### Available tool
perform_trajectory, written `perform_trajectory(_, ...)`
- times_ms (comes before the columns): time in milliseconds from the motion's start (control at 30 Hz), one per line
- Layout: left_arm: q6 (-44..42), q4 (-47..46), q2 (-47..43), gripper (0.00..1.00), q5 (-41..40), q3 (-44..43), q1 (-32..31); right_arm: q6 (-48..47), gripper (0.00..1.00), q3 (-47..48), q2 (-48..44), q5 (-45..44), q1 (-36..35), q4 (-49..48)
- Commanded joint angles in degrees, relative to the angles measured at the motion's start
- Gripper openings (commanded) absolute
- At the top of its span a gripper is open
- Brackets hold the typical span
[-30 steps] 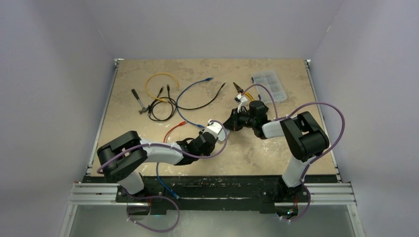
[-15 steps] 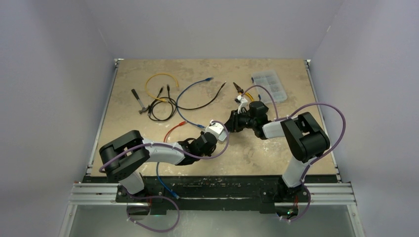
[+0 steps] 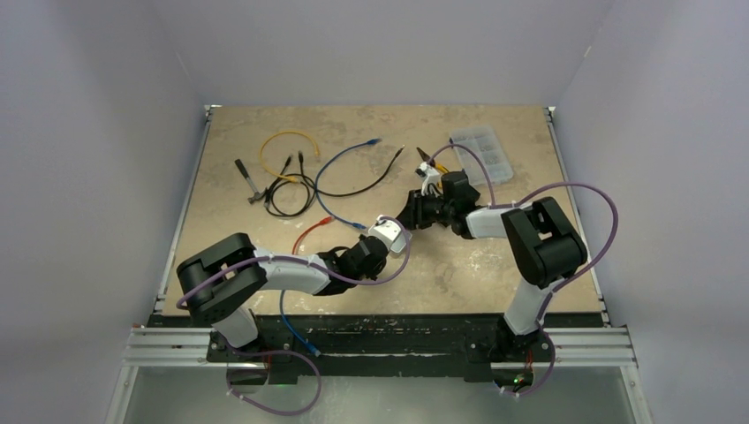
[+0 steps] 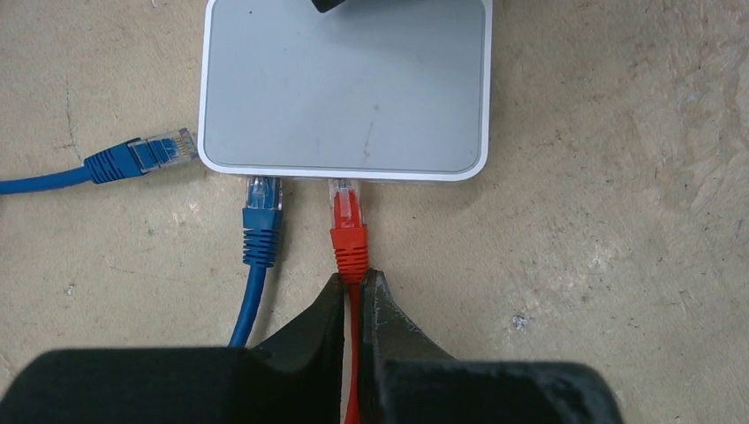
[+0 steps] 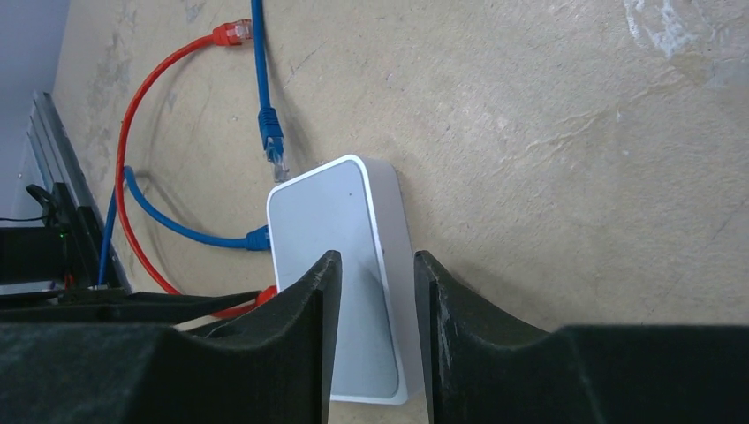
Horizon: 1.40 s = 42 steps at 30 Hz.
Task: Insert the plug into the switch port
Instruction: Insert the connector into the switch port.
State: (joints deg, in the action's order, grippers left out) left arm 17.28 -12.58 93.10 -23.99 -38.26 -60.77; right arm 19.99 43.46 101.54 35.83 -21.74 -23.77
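My left pincer (image 4: 355,287) pinches red cable (image 4: 351,371) behind plug (image 4: 344,199) at switch (image 4: 344,84); cable limp, plug stiff, light, so I'd hold boot (image 4: 350,247); right pincer (image 5: 377,261) parted, empty.

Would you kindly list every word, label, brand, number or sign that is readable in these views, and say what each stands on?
None can be read.
The switch shows a plain grey top with no print in either wrist view.
The red cable and the blue cable beside it show no markings.
In the top view, the organiser box and the other items are too small to show lettering.
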Motion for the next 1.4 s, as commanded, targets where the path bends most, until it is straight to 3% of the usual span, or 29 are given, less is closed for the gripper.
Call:
perform_trajectory(0,-1.5,0.5,-1.4,0.0,0.7,-1.2,0.5,-0.6,0.39,2.8,3.4,2.7,-0.2,0.3)
perform_trajectory(133,-2.0,0.9,-1.3,0.0,1.0,-1.8,0.6,-1.0,0.37,2.2,4.7,3.9,-0.3,-1.2)
perform_trajectory(367,-3.3,2.3,-1.9,0.0,0.8,-3.4,0.9,0.3,0.23,-1.2,5.7,7.4,-0.4,-6.4)
perform_trajectory(633,-3.8,2.7,-3.4,0.0,-0.7,-4.5,1.5,1.6,0.14,-1.9,7.9,9.7,-0.3,-9.2)
perform_trajectory(900,-2.5,-2.0,-1.6,0.0,-3.4,-5.0,1.6,1.5,0.12,-1.0,9.6,10.7,-1.3,-8.7)
perform_trajectory(1367,-8.5,-14.5,-2.7,0.0,-6.5,-4.2,4.2,-1.9,0.11,3.6,13.9,14.9,-5.8,-3.8)
